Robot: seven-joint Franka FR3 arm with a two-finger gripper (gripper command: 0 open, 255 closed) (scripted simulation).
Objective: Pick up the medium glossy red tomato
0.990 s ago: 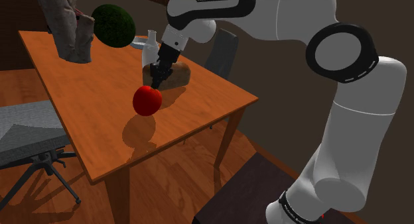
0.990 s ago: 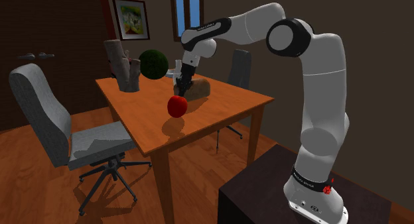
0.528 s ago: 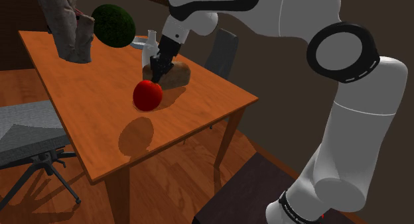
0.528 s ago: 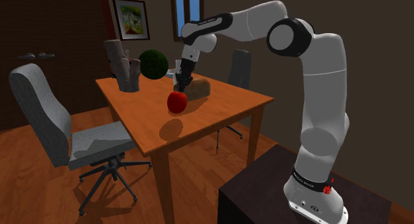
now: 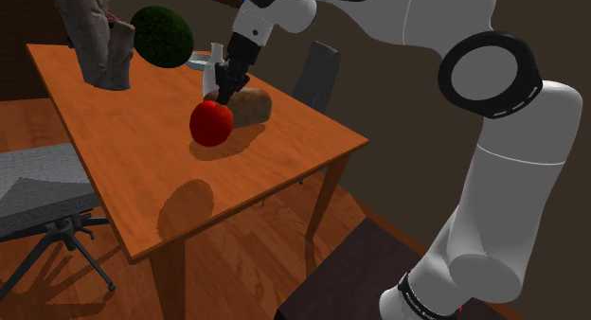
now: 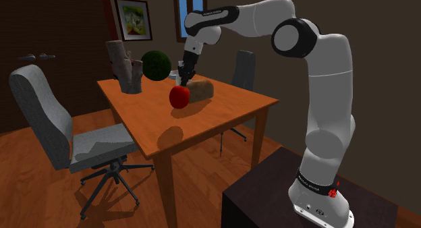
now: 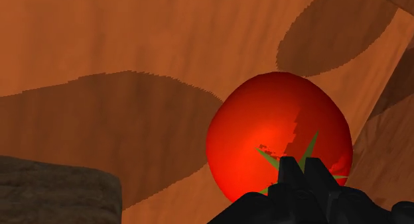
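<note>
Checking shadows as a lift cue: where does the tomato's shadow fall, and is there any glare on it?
Shoulder view: the tomato casts a round shadow on the table, detached from it, toward the near edge. Second exterior view: the same gap. Wrist view: a soft bright patch on the tomato and a jagged shadow beside the tool.

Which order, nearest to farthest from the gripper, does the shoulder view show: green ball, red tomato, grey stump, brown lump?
1. red tomato, in the gripper
2. brown lump, beside it
3. green ball, farther back
4. grey stump, far corner

Wooden table (image 5: 104, 143) bears stump (image 5: 95, 39), green sphere (image 5: 161, 36), brown lump (image 5: 254, 106).
</note>
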